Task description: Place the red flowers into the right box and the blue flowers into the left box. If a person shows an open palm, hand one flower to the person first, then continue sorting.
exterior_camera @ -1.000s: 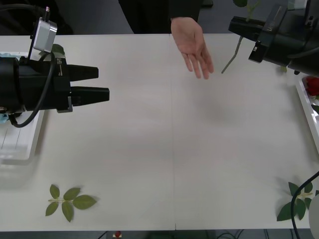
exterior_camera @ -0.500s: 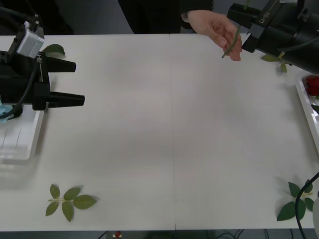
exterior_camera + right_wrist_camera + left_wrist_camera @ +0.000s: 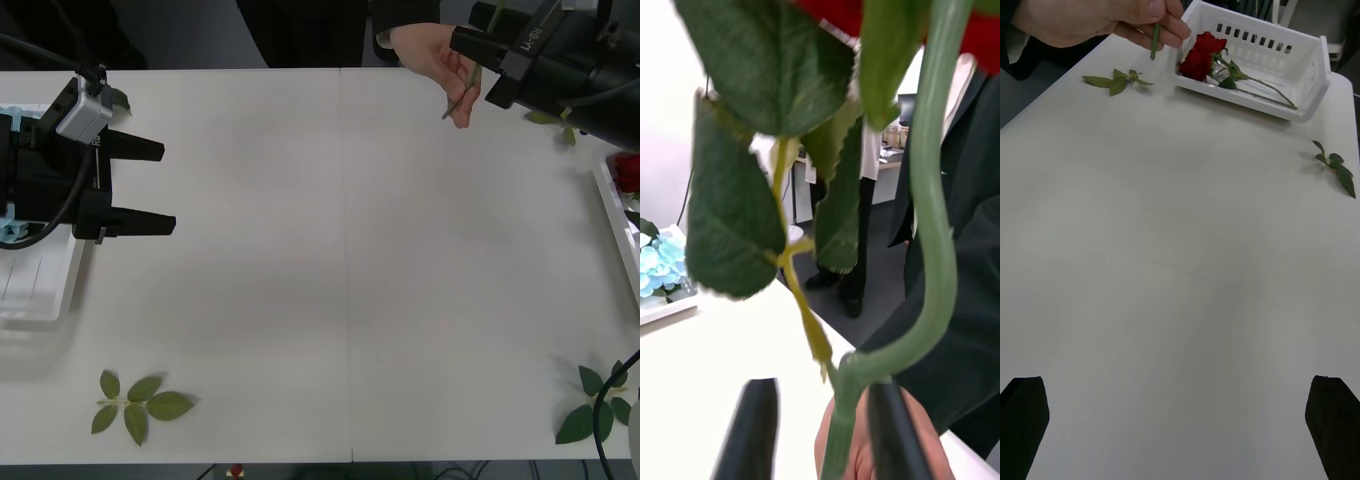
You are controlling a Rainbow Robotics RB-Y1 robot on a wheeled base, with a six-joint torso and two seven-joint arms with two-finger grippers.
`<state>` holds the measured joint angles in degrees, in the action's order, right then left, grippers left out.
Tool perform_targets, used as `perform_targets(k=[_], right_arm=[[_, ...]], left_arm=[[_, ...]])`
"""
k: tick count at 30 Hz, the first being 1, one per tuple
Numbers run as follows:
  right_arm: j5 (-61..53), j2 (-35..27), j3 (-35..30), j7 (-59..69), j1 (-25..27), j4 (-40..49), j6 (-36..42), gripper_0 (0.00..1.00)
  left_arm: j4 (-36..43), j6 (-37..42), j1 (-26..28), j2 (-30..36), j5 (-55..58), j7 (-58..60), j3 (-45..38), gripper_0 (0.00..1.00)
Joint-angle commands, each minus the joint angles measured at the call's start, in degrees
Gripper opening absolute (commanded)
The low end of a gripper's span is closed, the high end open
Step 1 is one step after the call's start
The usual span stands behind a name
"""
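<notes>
Handing one red flower to the person

I see the red flower's stem (image 3: 461,95) pinched in the person's hand (image 3: 432,53) at the counter's (image 3: 340,260) far edge, my right end effector (image 3: 824,427) spread beside it. Retreating carelessly could snag leaves. Left end effector (image 3: 140,187) hangs spread near the left box (image 3: 40,300).

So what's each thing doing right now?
Person's hand: closed on the flower stem.
Right tool: open around that stem.
Left tool: open, holding nothing, beside the left box.
Right box: holds red flowers.
Leaf sprigs: lying loose on the table.
</notes>
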<state>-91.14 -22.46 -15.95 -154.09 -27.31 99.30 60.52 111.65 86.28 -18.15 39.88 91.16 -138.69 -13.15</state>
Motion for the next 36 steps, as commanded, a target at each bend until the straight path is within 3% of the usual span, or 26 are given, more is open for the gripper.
perform_targets(k=[1, 14, 29, 36], right_arm=[[-1.59, -1.01, -0.39, -0.91, 1.12, 1.33, -0.67, 1.00], [-2.38, -2.50, -1.98, -0.91, 1.65, 1.24, 4.08, 1.00], [4.04, -11.47, -13.23, -0.91, 1.65, 1.33, 33.52, 1.00], [5.09, -14.89, -13.67, -0.91, 2.61, 1.33, 39.94, 1.00]], left_arm=[[0.94, -0.32, -2.06, -1.03, 0.07, -2.11, -1.80, 1.00], [0.85, -1.29, -3.03, -3.58, -1.16, -4.40, -1.44, 1.00], [0.85, -0.50, -2.77, -3.49, -1.69, -4.22, -1.53, 1.00], [0.85, -0.50, -2.33, -3.32, -1.87, -4.22, -1.53, 1.00]])
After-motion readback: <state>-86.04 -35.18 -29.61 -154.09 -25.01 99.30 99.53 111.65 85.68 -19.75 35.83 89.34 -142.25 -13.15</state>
